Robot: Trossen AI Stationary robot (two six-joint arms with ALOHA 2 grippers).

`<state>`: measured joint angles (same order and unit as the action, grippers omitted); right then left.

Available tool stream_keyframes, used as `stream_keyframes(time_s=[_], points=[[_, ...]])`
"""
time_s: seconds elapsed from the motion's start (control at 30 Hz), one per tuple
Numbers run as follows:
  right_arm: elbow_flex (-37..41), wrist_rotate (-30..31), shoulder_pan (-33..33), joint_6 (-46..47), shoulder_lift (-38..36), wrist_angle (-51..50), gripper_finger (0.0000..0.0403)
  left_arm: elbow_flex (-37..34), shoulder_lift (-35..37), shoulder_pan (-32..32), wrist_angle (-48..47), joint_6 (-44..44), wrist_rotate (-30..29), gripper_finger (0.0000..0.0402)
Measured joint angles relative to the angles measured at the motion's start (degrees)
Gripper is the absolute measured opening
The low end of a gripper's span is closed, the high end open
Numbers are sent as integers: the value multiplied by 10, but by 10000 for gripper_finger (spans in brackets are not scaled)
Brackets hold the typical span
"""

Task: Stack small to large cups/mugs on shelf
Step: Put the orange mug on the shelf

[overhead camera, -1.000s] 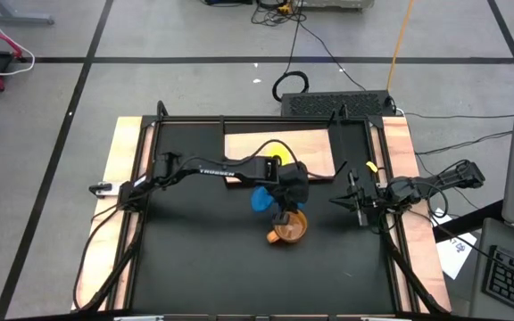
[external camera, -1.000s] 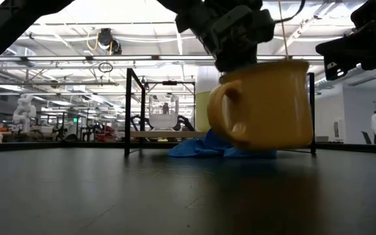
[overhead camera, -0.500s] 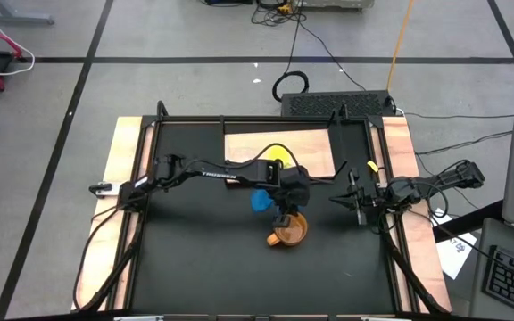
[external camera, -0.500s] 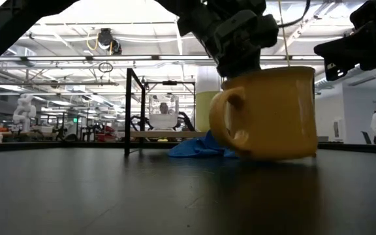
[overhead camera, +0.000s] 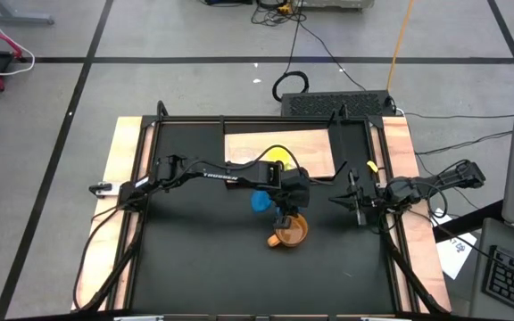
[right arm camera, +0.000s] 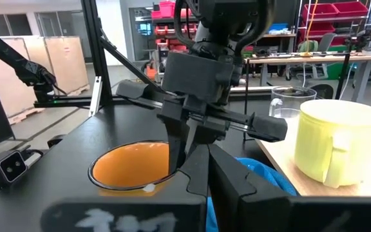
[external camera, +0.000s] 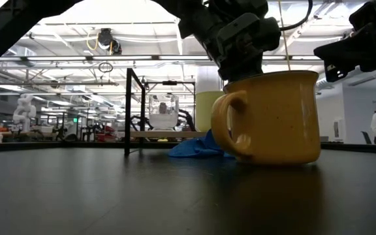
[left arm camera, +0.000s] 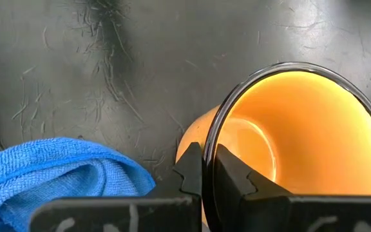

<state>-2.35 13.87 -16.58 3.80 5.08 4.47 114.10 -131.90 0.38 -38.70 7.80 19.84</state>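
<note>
- With its two fingers pinched on the rim wall, the left gripper (left arm camera: 203,169) is grasping the orange-brown mug (external camera: 273,117) — one finger inside the bowl, one outside, as the left wrist view shows.
- The mug hangs directly under that claw and looks to sit flat on the black table (overhead camera: 194,259), upright, handle (external camera: 229,124) turned to the side; whether its full weight is down I cannot tell.
- Just beside the claw, on the side away from the mug's mouth, lies the blue cloth (left arm camera: 50,171), close to the mug but apart from it.
- Beyond the claw, on the light-wood shelf (overhead camera: 315,147), stand the yellow mug (right arm camera: 333,138) and, behind it, the clear plastic cup (right arm camera: 287,102).
- The right gripper (overhead camera: 357,203) is clenched on nothing and waits well to the mug's right, near the table edge.
- Judged step: the largest mug is the one in hand, not yet on the shelf.
- The next move calls for opening the left gripper and letting go of the mug, leaving it standing on the table — a rim pinch lets a heavy mug swing or tilt, so it wants slow motion.
</note>
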Motion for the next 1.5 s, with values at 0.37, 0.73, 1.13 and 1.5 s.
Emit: stream_keyframes(time_s=[0.37, 0.73, 1.13, 1.5], points=[[0, 0, 0, 0, 0, -1, 0, 0, -3, -2, -2, -4, -11, 23], [0, -1, 0, 0, 0, -2, 0, -2, -4, -10, -2, 0, -31, 108], [0, -3, 0, 22, 0, -12, 0, 52, -4, -15, -26, 5, -40, 188], [0, -5, 0, 30, 3, -25, 0, 162, 63, -16, -182, 82, -74, 150]])
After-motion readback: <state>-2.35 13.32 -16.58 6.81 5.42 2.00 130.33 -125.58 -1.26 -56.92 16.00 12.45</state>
